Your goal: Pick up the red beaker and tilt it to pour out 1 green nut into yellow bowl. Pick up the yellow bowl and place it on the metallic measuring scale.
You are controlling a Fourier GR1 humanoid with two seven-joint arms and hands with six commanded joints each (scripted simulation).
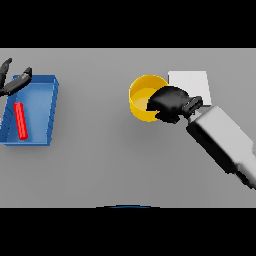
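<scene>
The yellow bowl [141, 96] stands at the middle right of the table. My right hand [171, 103] covers its right side, with the fingers curled over the rim, shut on the bowl. Just behind and to the right of the hand lies the pale, square measuring scale [190, 82], partly hidden by it. The red beaker [20, 121] lies on its side in a blue tray [52, 107] at the far left. My left hand [13, 82] hovers open over the tray's back left corner. I see no green nut.
The blue tray has raised walls and sits against the left edge of the view. My right forearm [225, 140] runs from the lower right across the table toward the bowl.
</scene>
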